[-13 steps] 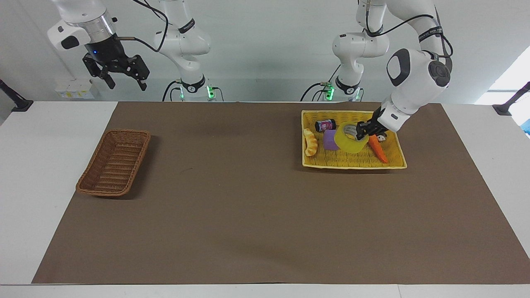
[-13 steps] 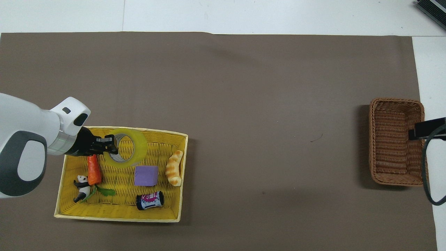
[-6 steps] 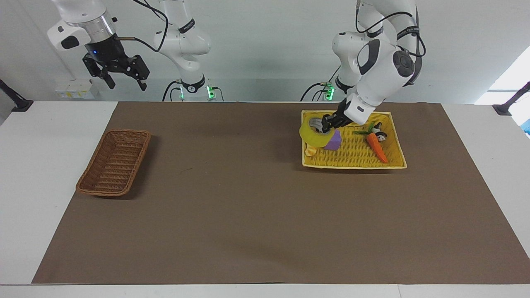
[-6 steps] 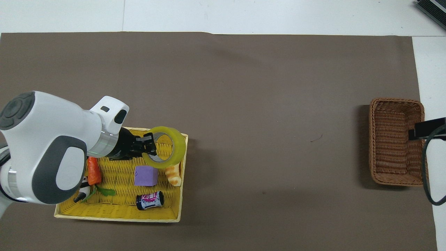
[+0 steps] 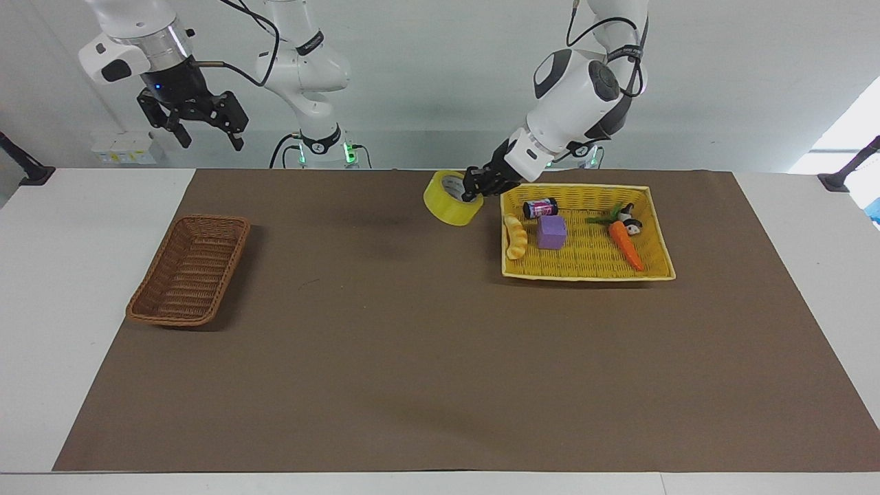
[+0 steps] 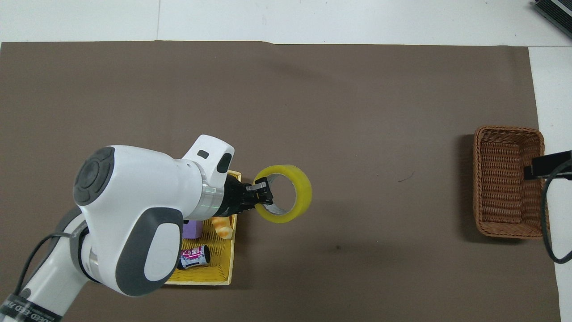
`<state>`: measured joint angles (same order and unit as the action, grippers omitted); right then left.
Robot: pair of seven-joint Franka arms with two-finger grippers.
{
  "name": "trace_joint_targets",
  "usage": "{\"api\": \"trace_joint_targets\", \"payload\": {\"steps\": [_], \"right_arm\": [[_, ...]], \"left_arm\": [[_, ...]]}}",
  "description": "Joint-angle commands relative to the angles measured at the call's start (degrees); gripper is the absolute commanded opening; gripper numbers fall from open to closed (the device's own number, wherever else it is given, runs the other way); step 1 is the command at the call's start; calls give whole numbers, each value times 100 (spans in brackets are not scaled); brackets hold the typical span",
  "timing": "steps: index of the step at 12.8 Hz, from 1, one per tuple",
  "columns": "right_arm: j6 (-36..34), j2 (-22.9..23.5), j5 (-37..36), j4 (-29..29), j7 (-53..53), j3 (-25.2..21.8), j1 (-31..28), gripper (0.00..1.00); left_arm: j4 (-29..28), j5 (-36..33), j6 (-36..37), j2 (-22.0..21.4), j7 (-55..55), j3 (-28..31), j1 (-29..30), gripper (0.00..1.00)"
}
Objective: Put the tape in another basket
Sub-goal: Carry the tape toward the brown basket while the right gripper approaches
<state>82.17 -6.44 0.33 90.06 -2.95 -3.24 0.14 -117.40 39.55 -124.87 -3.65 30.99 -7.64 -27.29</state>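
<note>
My left gripper (image 5: 476,187) (image 6: 260,195) is shut on the rim of the yellow tape roll (image 5: 450,200) (image 6: 286,200) and holds it in the air over the brown mat, just past the yellow basket's (image 5: 653,240) (image 6: 225,273) edge toward the right arm's end. The dark brown wicker basket (image 5: 188,278) (image 6: 509,180) stands empty at the right arm's end of the table. My right gripper (image 5: 203,130) is open and waits high in the air near its base; in the overhead view only its dark tip (image 6: 548,164) shows, over the wicker basket.
The yellow basket holds a purple cube (image 5: 551,232), a croissant (image 5: 515,236), a small can (image 5: 540,207), a carrot (image 5: 627,244) and a panda figure (image 5: 628,223). The brown mat (image 5: 412,357) covers the table between the two baskets.
My left gripper has lifted the tape out of the yellow basket and carried it sideways toward the right arm's end, past the basket's edge. The right arm has not moved.
</note>
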Motion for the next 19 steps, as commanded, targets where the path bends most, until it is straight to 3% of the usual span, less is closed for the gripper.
{"api": "trace_joint_targets", "payload": {"steps": [1,5,8,11,13,17,19], "right_arm": [[-70,28,2,-76,136,26,-57,100],[-44,2,-15,-33,172,139,73,100],[735,19,107,458,110,166,477,100],[1449,186,878,863,128,166,706,100],[1451,240,1860,1056,163,166,777,100],[1109,152,3041,1154,189,166,769,100],[1090,-145,3560,1643,180,166,821,100]], "left_arm": [[94,508,-379,31,56,88,-347,0],[94,729,-433,13,56,61,-628,0],[94,799,-451,5,109,-44,-655,0],[94,852,-495,-13,214,-123,-655,0],[86,861,-495,-22,241,-132,-664,0],[68,861,-495,-39,241,-159,-664,0],[59,861,-495,-57,250,-167,-673,0]]}}
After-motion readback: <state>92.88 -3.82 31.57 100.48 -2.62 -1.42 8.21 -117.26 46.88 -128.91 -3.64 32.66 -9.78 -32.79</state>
